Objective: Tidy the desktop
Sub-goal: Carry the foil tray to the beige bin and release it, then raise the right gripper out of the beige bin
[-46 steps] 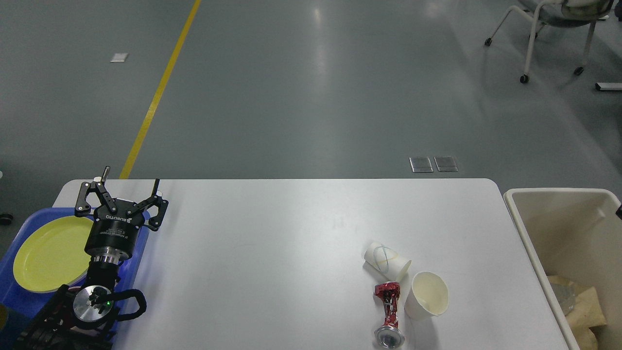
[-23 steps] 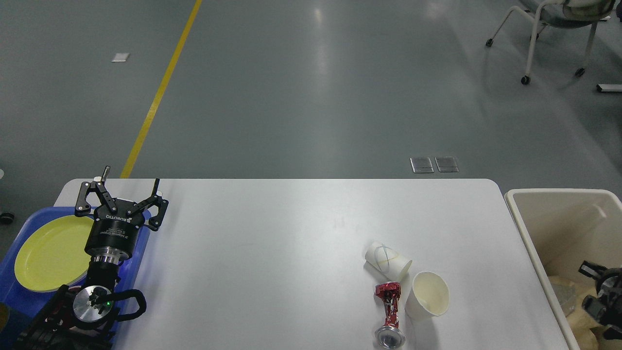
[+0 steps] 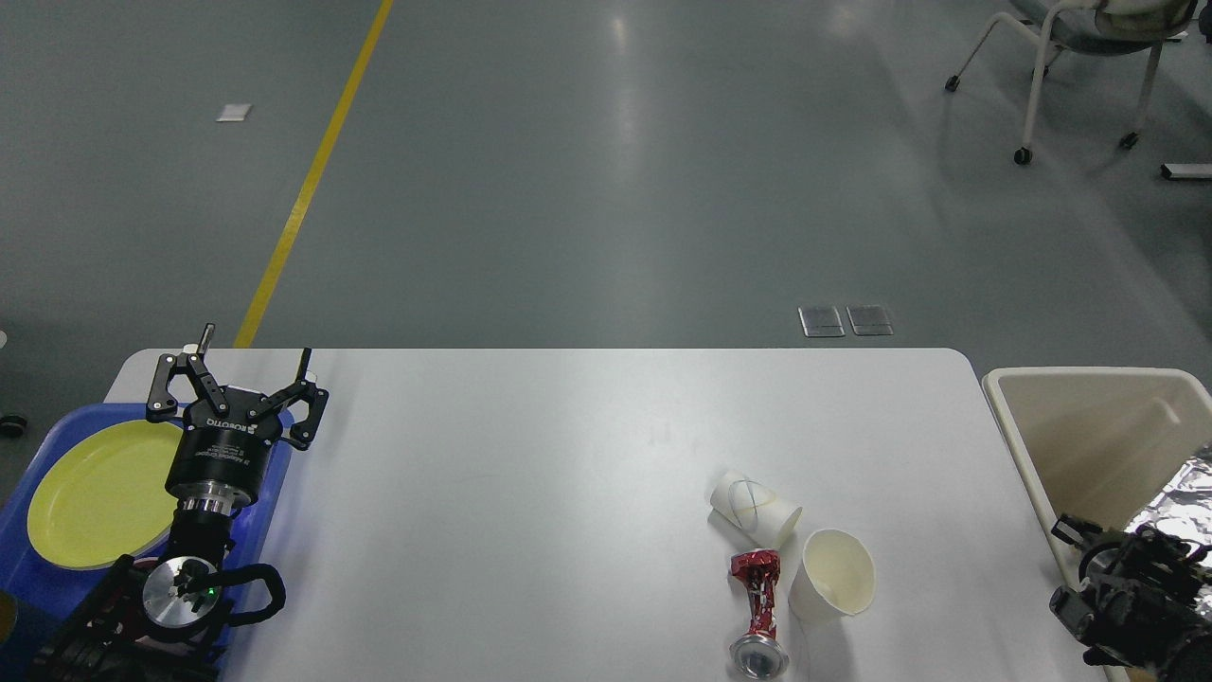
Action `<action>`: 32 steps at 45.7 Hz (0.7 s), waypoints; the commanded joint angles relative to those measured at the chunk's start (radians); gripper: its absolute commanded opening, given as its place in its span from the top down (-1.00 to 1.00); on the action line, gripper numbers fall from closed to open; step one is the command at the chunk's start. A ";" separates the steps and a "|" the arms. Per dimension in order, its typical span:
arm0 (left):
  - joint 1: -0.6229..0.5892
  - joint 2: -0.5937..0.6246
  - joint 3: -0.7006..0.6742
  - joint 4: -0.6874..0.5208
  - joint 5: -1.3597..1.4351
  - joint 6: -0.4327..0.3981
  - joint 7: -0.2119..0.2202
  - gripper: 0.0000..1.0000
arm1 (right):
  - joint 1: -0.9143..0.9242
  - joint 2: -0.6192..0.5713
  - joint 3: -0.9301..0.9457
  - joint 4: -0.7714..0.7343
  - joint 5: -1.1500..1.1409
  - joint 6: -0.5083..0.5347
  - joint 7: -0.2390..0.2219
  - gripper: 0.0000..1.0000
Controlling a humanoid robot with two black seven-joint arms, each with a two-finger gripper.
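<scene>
The white desktop fills the lower half of the head view. On its right part lie a paper cup on its side, a cream paper cup standing upright and a crushed red can, all close together. My left gripper stands open and empty at the desktop's left end, beside the tray. My right gripper is a dark shape at the lower right, over the bin's near wall. Crumpled silver foil shows right behind it; whether it holds the foil is unclear.
A blue tray with a yellow plate sits at the left edge, partly under my left arm. A big cream bin stands off the desktop's right end. A wheeled chair is far back on the grey floor.
My right gripper has come down towards the bin's near wall, and silver foil now shows beside it. The left arm, cups and can have not moved.
</scene>
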 commanded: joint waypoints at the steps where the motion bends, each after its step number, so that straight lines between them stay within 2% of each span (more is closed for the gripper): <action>1: 0.000 0.001 0.000 0.000 0.000 0.001 0.000 -0.93 | -0.009 -0.006 -0.030 0.004 0.000 -0.064 0.000 0.74; 6: 0.000 -0.001 0.000 0.000 0.000 0.001 0.000 -0.93 | -0.008 -0.006 -0.043 0.006 0.000 -0.177 0.003 -0.84; 7: 0.000 -0.001 0.000 0.000 0.000 0.001 0.000 -0.93 | -0.008 -0.005 -0.043 0.007 0.000 -0.194 0.003 -1.00; 24: 0.000 0.000 0.000 0.000 0.000 -0.001 0.000 -0.93 | -0.003 -0.014 -0.041 0.037 0.000 -0.210 0.011 -1.00; 29: 0.000 0.001 0.000 0.000 0.000 0.001 0.000 -0.93 | 0.017 -0.060 -0.043 0.093 0.000 -0.199 0.015 -1.00; 32: 0.000 -0.001 0.000 0.000 0.000 -0.001 0.000 -0.93 | 0.050 -0.101 -0.043 0.119 0.000 -0.185 0.037 -1.00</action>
